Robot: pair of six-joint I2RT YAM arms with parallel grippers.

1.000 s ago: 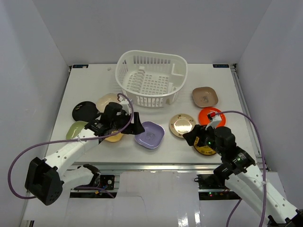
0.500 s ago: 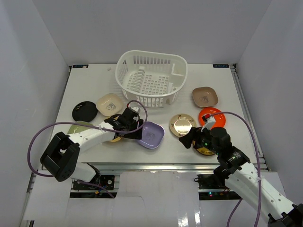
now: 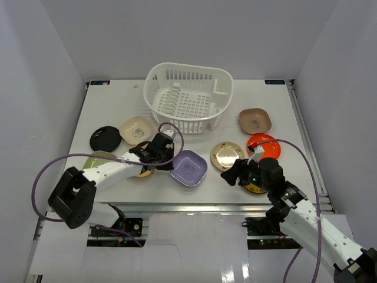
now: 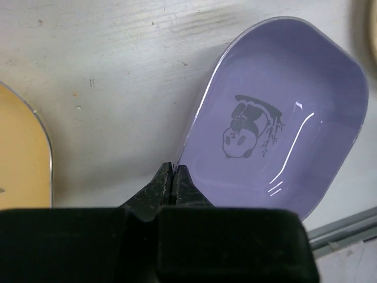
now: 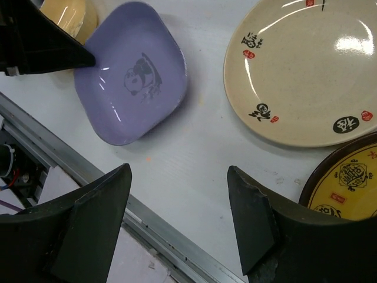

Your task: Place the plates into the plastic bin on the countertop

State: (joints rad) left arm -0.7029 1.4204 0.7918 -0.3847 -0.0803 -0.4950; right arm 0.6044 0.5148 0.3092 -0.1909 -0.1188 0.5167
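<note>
Far out at 9 o'clock on the countertop (image 3: 112, 100): black plate (image 3: 106, 138), green plate (image 3: 97, 158) and beige plate (image 3: 136, 128), all lying flat, nothing on them. Yellow plate (image 3: 141, 171) is mostly hidden under the left arm. Left gripper (image 4: 172, 172) is clamped on the 9 o'clock rim of the purple plate (image 3: 189, 168); wrist view shows the fingers (image 4: 185, 187) pressed together right at the lip, only a hairline between them. Edge pinch makes sense: the dish is shallow and the rim is the only thing to grab. Can't tell if it's off the surface yet. Plastic bin (image 3: 188, 97) sits near, at 12 o'clock from that plate, no plates visible inside, so I'd call the task barely started. Next move is likely lift and carry over the bin's near wall; a one-edge pinch may let the dish swing. Right of purple: round cream plate (image 3: 227, 155), flat. Right gripper (image 5: 178, 177) is spread wide, holding nothing, over bare surface between the purple and cream plates, close to the front rail (image 3: 194, 206). Looks staged for the cream plate. Dark-rimmed plate (image 5: 347, 183) is at its 4 o'clock. Orange plate (image 3: 264, 143) and brown plate (image 3: 255, 120) lie off the bin's 4 o'clock corner, apart from both grippers.
</note>
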